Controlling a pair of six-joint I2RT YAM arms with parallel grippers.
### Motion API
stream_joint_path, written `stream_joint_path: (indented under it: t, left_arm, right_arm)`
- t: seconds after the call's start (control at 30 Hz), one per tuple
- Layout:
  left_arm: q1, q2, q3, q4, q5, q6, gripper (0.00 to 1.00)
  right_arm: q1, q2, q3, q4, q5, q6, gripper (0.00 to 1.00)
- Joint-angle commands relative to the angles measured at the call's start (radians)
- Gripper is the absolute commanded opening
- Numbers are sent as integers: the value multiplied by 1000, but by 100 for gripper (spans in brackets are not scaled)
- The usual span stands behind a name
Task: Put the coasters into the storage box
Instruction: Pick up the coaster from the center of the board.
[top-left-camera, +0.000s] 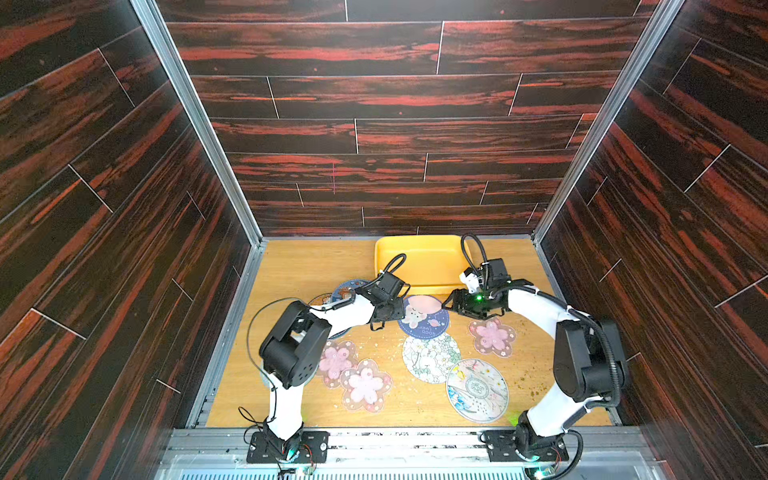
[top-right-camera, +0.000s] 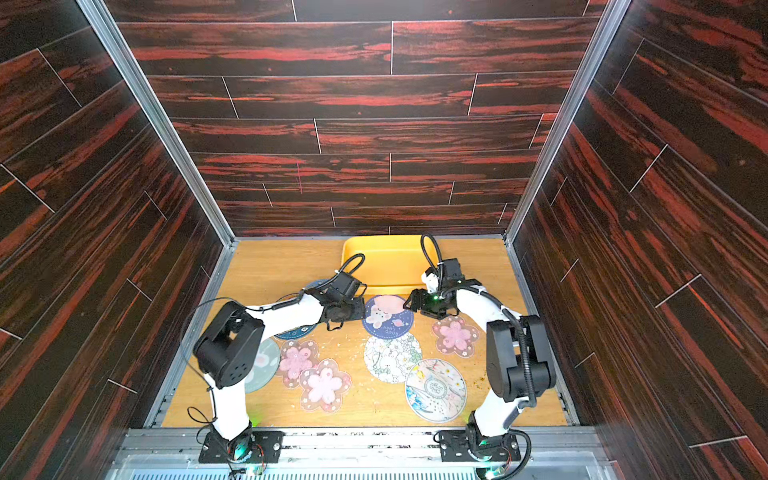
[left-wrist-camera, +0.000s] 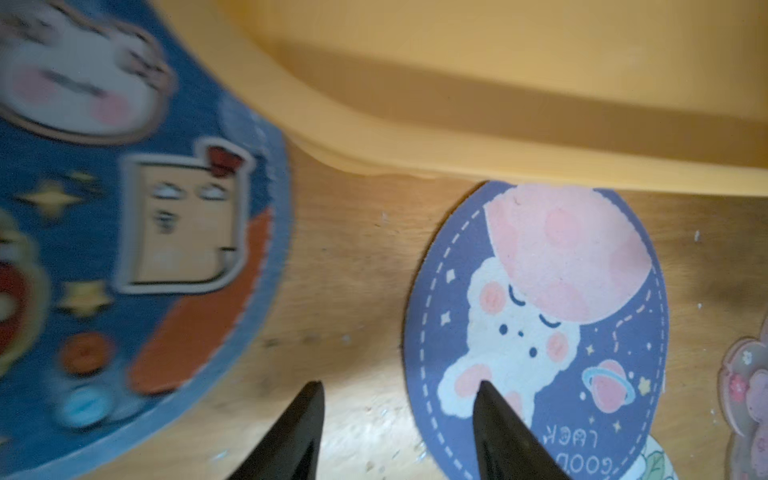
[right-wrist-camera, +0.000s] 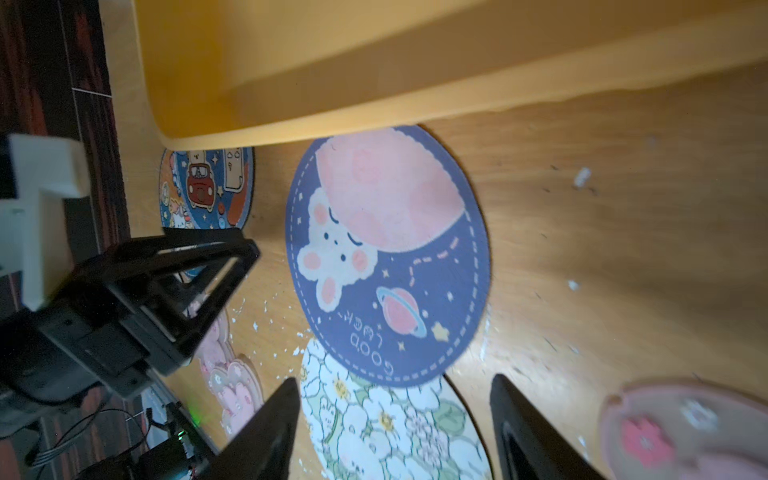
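navy coaster (top-left-camera: 424, 320) flat; btwn L fingers (left-wrist-camera: 503, 436), R fingers (right-wrist-camera: 266, 436)

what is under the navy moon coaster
The navy moon coaster lies on the table, one edge overlapping the white floral coaster. How far the floral one reaches beneath is covered.

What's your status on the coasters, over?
Left gripper open, straddling edge of navy moon coaster. Right gripper open, empty, opposite. Yellow storage box looks empty. Moon coaster overlaps white floral coaster.
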Motion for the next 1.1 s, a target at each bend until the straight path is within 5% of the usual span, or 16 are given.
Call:
stream_joint_path:
  t: [0.0,1.07]
  left_arm:
    - [-5,23,32,-31,44,-38,60]
    - [-29,109,69,-38,143,-68,59]
  right_arm:
    - [21,51,-15,18,2,2,71]
    - [98,213,1,42,97,51,65]
